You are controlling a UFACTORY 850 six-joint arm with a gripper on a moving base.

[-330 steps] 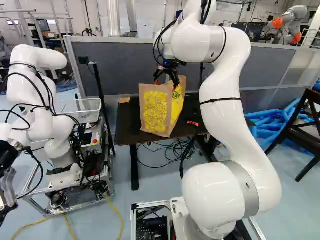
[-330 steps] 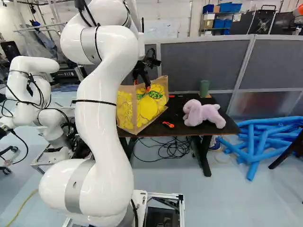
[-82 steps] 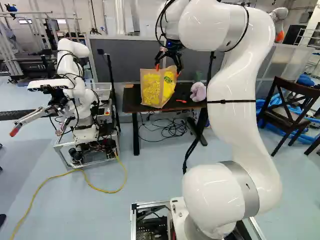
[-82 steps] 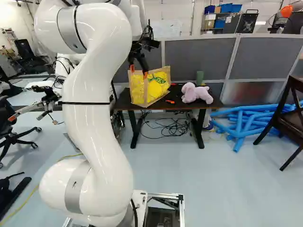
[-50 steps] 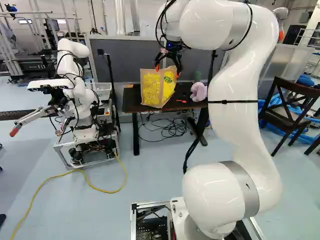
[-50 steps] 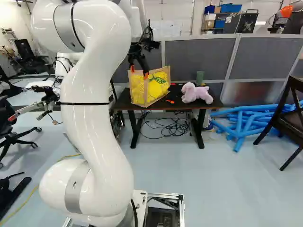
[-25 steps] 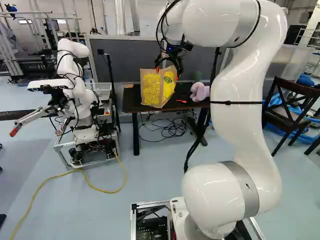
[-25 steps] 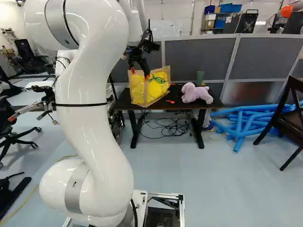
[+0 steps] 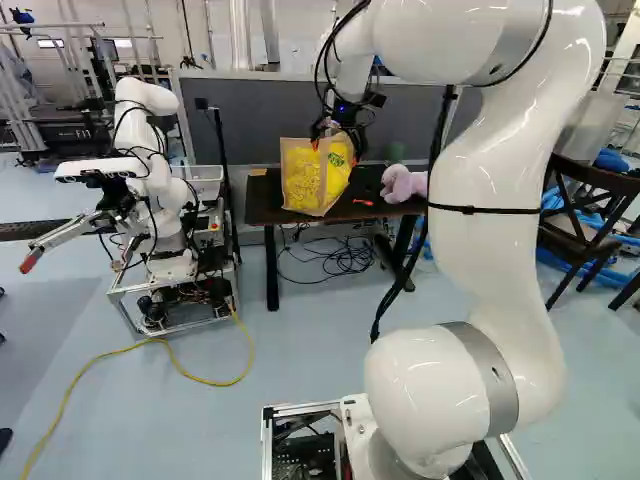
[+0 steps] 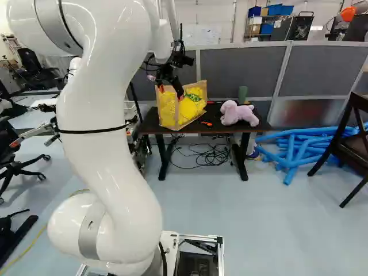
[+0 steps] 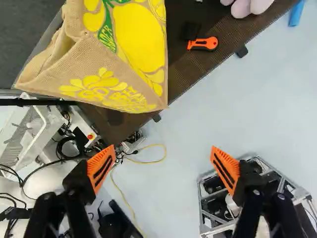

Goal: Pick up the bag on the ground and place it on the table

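In the left base view my gripper (image 9: 338, 140) hangs at the height of the bag's top, on the near side. The burlap bag (image 9: 303, 180) with yellow print stands upright on the dark table (image 9: 262, 205). The wrist view has my gripper (image 11: 163, 155) wide open, with only floor visible between its orange pads. Ahead of the fingers and apart from them is the bag (image 11: 111, 82), close to the table's edge; part of it lies outside that view.
An orange-handled tool (image 10: 206, 123), a pink plush toy (image 10: 238, 114) and a green cylinder (image 10: 242, 94) share the table. Another robot (image 9: 150, 180) stands at the left of the left base view. Blue tubes (image 10: 293, 149) and a dark chair (image 10: 351, 138) are to the right, a partition (image 10: 241, 72) behind.
The base has moved back from the table since the oldest frames. Over the last second the arm has shifted and its gripper tilted, coming away from the bag, which stays put on the table.
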